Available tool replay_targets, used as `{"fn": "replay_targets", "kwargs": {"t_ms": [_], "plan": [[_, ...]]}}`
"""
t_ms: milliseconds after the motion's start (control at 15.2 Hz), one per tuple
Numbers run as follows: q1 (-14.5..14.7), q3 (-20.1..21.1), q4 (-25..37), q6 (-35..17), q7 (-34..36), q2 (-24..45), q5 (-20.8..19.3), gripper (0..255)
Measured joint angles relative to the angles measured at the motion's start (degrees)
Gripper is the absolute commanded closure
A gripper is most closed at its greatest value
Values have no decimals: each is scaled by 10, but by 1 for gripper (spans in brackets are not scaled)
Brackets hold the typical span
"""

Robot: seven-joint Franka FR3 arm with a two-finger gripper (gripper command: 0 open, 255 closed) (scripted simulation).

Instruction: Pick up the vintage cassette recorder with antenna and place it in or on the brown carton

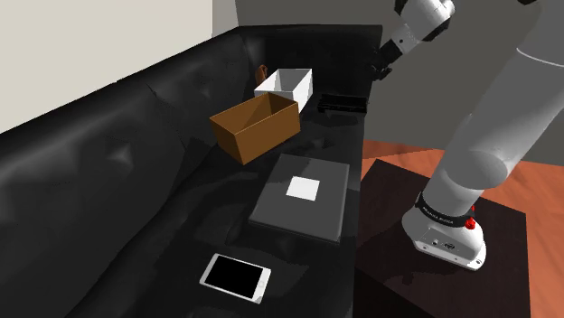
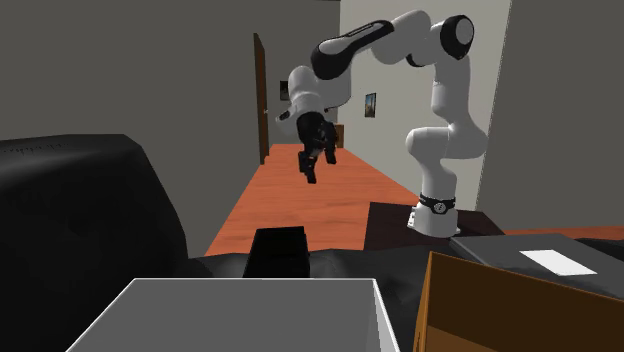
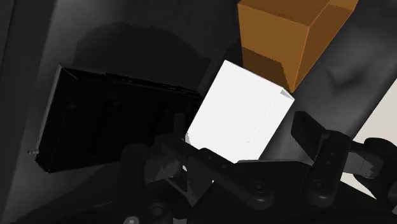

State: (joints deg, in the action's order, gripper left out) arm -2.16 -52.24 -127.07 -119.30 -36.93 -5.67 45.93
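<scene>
End effector [image 2: 311,172] aloft, black recorder [image 2: 278,252] below it

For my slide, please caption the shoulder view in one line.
White arm above a black sofa bearing a brown carton, white box and black recorder.

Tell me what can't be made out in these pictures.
1. Cassette recorder: shoulder view, black on the black sofa; antenna and controls too small to tell.
2. Brown thing: shoulder view, mostly hidden behind the white box.
3. Brown carton: second exterior view, cut off by the lower edge; inside hidden by its own wall.
</scene>
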Motion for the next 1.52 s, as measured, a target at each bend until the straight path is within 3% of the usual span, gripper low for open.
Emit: {"fn": "replay_targets", "kwargs": {"t_ms": [132,330,858,1188,1518], "plan": [[-9,-32,25,40,-45,70,77,0],[-54,-41,60,107,-89,169,183,0],[-221,27,135,232,-127,372,386,0],[-301,75,173,269,-123,462,473,0],[-302,94,188,259,-120,485,501,0]]}}
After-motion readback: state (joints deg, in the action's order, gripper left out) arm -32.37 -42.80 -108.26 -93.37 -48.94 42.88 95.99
